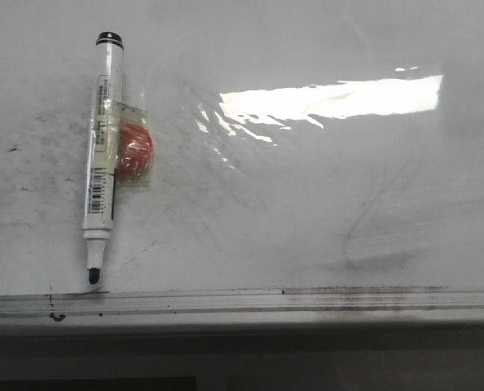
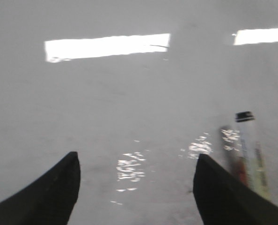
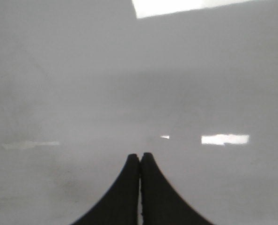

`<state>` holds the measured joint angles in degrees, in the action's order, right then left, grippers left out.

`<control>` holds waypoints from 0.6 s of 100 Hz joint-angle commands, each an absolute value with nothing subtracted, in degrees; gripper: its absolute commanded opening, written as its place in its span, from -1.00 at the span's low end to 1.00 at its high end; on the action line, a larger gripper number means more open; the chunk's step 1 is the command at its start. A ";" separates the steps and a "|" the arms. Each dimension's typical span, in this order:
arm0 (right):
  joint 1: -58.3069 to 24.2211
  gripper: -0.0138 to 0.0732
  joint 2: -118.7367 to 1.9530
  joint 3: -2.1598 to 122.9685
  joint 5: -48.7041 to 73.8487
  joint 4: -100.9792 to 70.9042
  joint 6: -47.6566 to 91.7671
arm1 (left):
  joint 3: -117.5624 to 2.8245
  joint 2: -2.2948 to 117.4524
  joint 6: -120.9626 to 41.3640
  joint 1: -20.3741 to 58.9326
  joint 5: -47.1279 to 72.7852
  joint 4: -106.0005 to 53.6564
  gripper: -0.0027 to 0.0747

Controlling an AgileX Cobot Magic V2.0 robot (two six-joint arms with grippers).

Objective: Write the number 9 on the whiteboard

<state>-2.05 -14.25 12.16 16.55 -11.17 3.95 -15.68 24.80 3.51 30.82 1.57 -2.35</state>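
No number 9 is showing on the whiteboard (image 1: pixel 307 212) yet, only a faint grey curl. The marker (image 1: pixel 102 163) is lying uncapped near the rail (image 1: pixel 242 303). The left pincer (image 2: pixel 136 187) is hovering spread beside it, seemingly preparing a grasp; the right pincer (image 3: pixel 140 187) is sitting pressed together, empty.

The left wrist view is blurred: the marker (image 2: pixel 249 150) is smeared, its lower end hidden behind the left tool (image 2: pixel 136 187). The marker's label print is unreadable. Both tools are cropped at the frame's edge.
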 commanded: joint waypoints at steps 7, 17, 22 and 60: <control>-2.13 -0.83 -15.31 13.80 13.64 -11.27 3.95 | -17.57 29.49 4.19 40.18 -4.25 -4.88 0.29; -2.13 -0.83 -15.31 13.80 13.64 -11.27 3.95 | -17.57 33.28 4.19 45.56 -4.53 -5.94 0.29; -2.13 -0.83 -15.31 13.80 13.69 -11.27 3.95 | -17.57 36.08 4.29 48.32 -4.66 -9.83 0.29; -2.26 -0.83 -15.31 13.80 13.69 -11.27 3.95 | -17.57 52.89 4.18 56.51 -21.55 -13.19 0.29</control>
